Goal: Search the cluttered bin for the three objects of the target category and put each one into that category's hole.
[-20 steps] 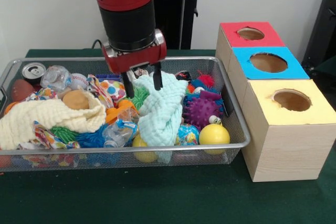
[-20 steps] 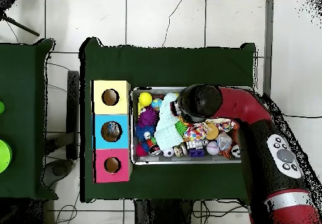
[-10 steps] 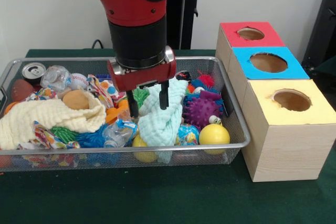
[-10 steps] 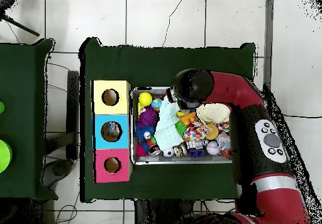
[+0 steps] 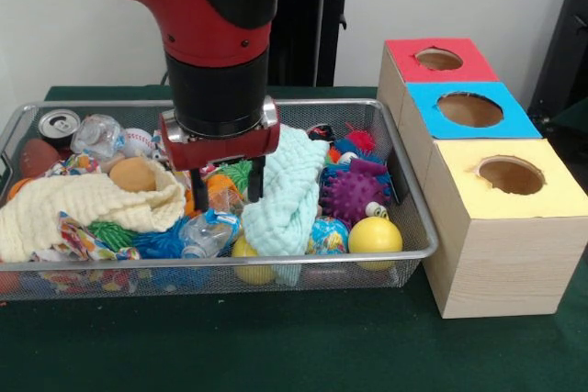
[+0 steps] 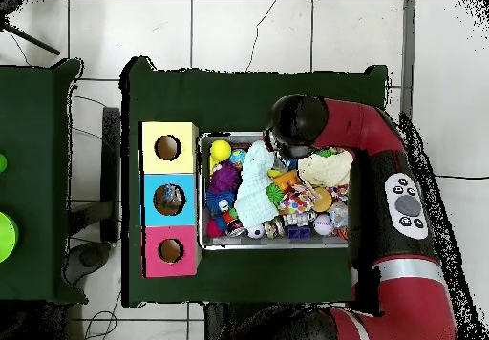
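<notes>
My gripper (image 5: 227,190) hangs open inside the wire bin (image 5: 418,227), its two black fingers straddling an orange toy (image 5: 220,192) and a green spiky ball (image 5: 242,172), with nothing held. A pale green cloth (image 5: 287,192) lies just to its right. A cream cloth (image 5: 83,204) lies to its left. Also in the bin are a purple spiky ball (image 5: 354,195), a yellow ball (image 5: 374,236), a drink can (image 5: 60,124) and a crushed clear bottle (image 5: 206,232). In the overhead view the arm's wrist (image 6: 298,126) hides the gripper.
Three wooden boxes stand in a row beside the bin: red top (image 5: 436,60), blue top (image 5: 469,109), yellow top (image 5: 510,176), each with a round hole. The overhead view shows the same boxes (image 6: 169,200) left of the bin (image 6: 277,245). Green cloth covers the table.
The gripper has shifted left in the front view, off the pale green cloth and over the orange toy, and dropped slightly. It stays open. The bin's contents look unmoved.
</notes>
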`<state>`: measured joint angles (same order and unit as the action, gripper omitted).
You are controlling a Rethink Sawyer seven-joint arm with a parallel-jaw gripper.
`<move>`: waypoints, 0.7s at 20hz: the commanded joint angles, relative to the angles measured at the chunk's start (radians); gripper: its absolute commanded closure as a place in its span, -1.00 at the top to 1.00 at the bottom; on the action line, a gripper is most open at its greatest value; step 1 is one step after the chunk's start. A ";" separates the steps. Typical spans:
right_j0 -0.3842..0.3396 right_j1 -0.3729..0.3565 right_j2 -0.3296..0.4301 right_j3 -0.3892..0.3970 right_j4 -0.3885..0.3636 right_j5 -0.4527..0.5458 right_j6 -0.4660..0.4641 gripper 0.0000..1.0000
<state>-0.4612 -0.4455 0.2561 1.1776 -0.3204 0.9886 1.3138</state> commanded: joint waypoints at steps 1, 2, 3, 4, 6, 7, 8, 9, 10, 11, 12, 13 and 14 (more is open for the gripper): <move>-0.005 0.012 -0.106 0.018 0.021 0.041 0.270 1.00; -0.006 -0.004 -0.121 0.045 0.024 0.025 0.283 1.00; -0.009 -0.021 -0.130 0.077 0.031 0.001 0.292 1.00; -0.011 -0.034 -0.141 0.102 0.036 -0.023 0.300 1.00; -0.011 -0.046 -0.156 0.135 0.044 -0.052 0.314 1.00; -0.009 -0.050 -0.165 0.149 0.049 -0.064 0.323 1.00; -0.007 -0.050 -0.172 0.160 0.055 -0.076 0.333 1.00; -0.005 -0.052 -0.179 0.177 0.066 -0.086 0.345 1.00; -0.003 -0.050 -0.185 0.193 0.078 -0.094 0.361 1.00; -0.003 -0.050 -0.191 0.213 0.092 -0.107 0.372 1.00; -0.004 -0.051 -0.196 0.233 0.107 -0.120 0.383 1.00; -0.002 -0.053 -0.202 0.247 0.119 -0.128 0.394 1.00; -0.001 -0.057 -0.206 0.259 0.132 -0.139 0.398 1.00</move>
<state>-0.4600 -0.4961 0.0941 1.2713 -0.2496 0.9378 1.3534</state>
